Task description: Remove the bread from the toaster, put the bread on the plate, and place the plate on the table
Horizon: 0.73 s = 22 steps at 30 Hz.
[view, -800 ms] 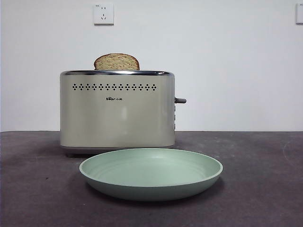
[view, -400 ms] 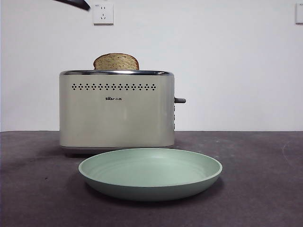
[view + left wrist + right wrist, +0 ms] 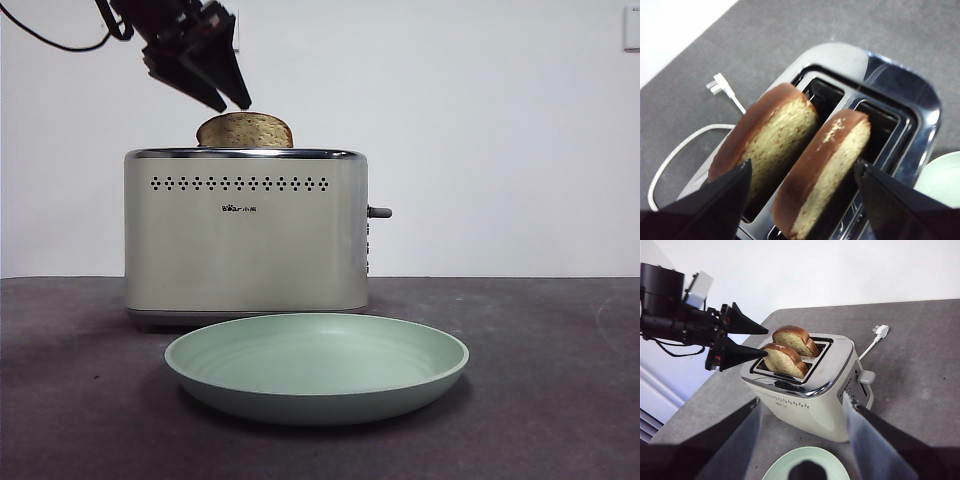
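Observation:
The cream toaster (image 3: 247, 235) stands on the dark table (image 3: 560, 400), with the mint-green plate (image 3: 316, 365) in front of it. Two slices stand in its slots. The bread (image 3: 827, 167) is in the slot nearer the plate, and its domed top shows in the front view (image 3: 245, 131). The second slice (image 3: 767, 140) stands behind it. My left gripper (image 3: 230, 100) is open just above the toaster's left end; in the left wrist view (image 3: 802, 165) its jaws are spread wide over both slices without touching them. My right gripper (image 3: 801, 401) is open and empty, high over the plate (image 3: 807, 464).
A white plug and cord (image 3: 720, 87) lie on the table behind the toaster, also in the right wrist view (image 3: 881, 331). The toaster's lever (image 3: 380, 212) sticks out on its right side. A white wall stands close behind.
My left arm has come down from the upper left into the front view, to just above the bread. The toaster, slices and plate have not moved.

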{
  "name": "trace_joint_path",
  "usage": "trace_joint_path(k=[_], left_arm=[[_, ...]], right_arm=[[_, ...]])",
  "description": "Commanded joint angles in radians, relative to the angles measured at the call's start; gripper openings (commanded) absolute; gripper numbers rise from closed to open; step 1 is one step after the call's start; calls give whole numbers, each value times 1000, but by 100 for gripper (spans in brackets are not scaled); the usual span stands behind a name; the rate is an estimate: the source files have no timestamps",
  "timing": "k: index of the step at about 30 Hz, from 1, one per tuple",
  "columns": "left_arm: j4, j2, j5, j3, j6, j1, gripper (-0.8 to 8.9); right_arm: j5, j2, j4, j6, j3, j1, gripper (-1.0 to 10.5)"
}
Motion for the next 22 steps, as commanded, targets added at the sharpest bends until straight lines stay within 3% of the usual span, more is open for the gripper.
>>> trace_joint_path(k=[1, 15, 17, 19, 22], left_arm=[[10, 14, 0, 0, 15, -3, 345], [15, 76, 2, 0, 14, -3, 337], [19, 76, 1, 0, 14, -3, 201], [29, 75, -3, 1, 14, -3, -32], [31, 67, -4, 6, 13, -3, -7]], right_arm=[[-2, 1, 6, -8, 4, 2, 280], [-2, 1, 6, -8, 4, 2, 279], [-2, 1, 5, -8, 4, 2, 279], [-1, 1, 3, -8, 4, 2, 279], [0, 1, -14, -14, 4, 2, 279]])
